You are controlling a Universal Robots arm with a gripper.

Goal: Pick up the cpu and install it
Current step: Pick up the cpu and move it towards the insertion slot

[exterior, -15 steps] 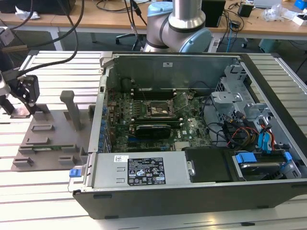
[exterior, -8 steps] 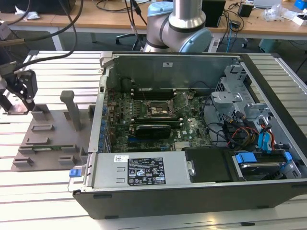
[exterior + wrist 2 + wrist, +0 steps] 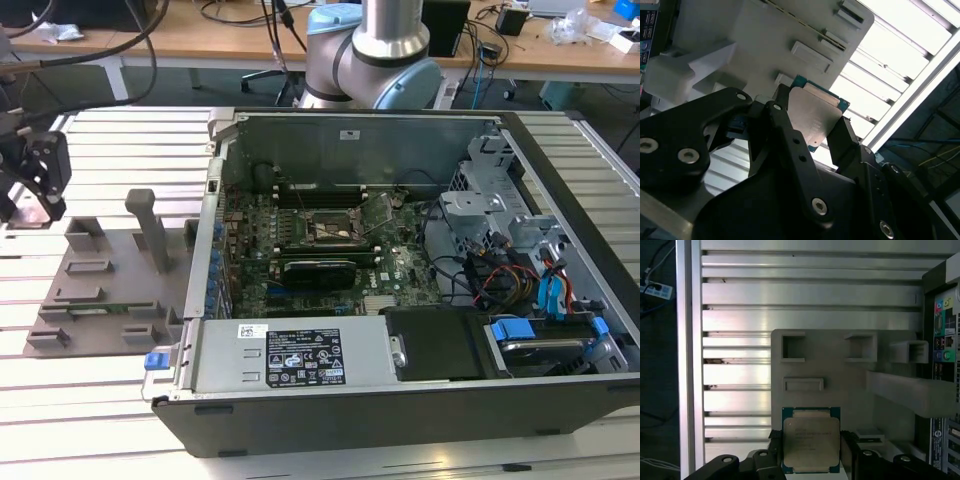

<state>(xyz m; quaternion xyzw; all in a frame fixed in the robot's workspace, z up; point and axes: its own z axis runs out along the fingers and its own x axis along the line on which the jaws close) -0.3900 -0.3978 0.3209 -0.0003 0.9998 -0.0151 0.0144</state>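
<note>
- The exterior view takes in the whole bench. The open computer case [image 3: 300,365] sits at the centre, and the dark socket frame [image 3: 338,228] lies open on its motherboard [image 3: 255,240]. The arm's base [image 3: 370,50] stands at twelve o'clock behind the case.
- In that view the gripper [image 3: 38,175] hangs at nine o'clock from the case, above the slotted table [image 3: 100,130]. The grey fixture tray [image 3: 110,285] lies at about five o'clock from the gripper.
- Both wrist views give the close detail. The cpu [image 3: 811,442] [image 3: 815,117], with its silvery top and green rim, sits between the black fingers [image 3: 849,447] [image 3: 842,137].
- The gripper [image 3: 810,447] [image 3: 812,130] is drawn narrow and clamps the cpu, one finger against each of two opposite edges.
- The first wrist view looks past the cpu to the tray's pockets [image 3: 792,347], the table slats [image 3: 790,290] and the case's port panel [image 3: 942,355].
- Held at nine o'clock, the cpu is well apart from the socket frame.
</note>
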